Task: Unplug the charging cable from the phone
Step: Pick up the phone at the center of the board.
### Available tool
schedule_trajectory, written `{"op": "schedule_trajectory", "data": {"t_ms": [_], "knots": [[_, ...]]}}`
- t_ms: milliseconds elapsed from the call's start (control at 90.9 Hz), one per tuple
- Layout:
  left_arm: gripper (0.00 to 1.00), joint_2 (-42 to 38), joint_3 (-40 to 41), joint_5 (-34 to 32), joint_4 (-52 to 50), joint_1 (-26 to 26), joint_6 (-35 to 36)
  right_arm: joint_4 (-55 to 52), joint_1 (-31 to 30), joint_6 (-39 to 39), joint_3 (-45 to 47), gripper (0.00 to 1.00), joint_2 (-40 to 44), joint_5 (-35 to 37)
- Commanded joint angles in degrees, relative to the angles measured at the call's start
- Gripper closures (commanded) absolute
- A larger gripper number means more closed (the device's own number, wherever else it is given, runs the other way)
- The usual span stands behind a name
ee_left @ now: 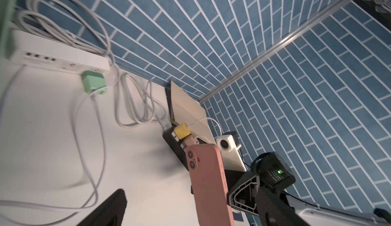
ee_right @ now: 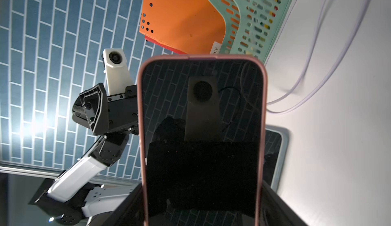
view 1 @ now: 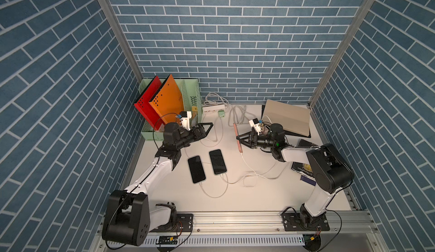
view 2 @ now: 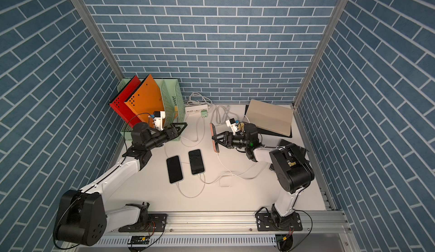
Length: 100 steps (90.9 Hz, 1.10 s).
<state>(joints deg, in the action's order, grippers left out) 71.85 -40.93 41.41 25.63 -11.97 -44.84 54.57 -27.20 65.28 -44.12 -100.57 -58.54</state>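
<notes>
Pink-cased phone (ee_right: 201,140) fills the right wrist view, held on edge above the worktop (view 1: 235,196), clamped between the jaws of the right gripper (view 1: 240,141). A white charging cable (view 1: 247,163) is plugged into its lower end. Nearby, the left gripper (view 1: 208,130) hovers, jaws wide apart, empty.

Both top views: high, looking down on whole table (view 1: 235,199). Wrist views close, facing each other; share pink phone (ee_left: 208,182).
</notes>
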Motion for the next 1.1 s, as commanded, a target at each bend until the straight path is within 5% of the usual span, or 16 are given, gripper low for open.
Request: {"op": "schedule_trajectory", "data": {"t_ms": [0,572,836,1089], "knots": [[0.0,3.04,-2.54,5.4,4.87,-5.45,-1.17,20.87,-1.46,13.71,1.75,0.75,2.84,-3.59],[0.0,11.22,-9.62,11.02,2.77,-11.32,-0.8,26.86,-3.84,14.79,1.68,0.79,3.17,-6.67],[0.0,12.88,-11.53,12.46,-0.82,-13.58,2.13,41.92,-4.56,24.64,0.7,0.8,-0.52,-7.76],[0.0,12.24,-11.54,12.6,-0.69,-13.7,2.42,44.25,-4.84,25.81,1.02,0.81,-2.14,-7.49]]}}
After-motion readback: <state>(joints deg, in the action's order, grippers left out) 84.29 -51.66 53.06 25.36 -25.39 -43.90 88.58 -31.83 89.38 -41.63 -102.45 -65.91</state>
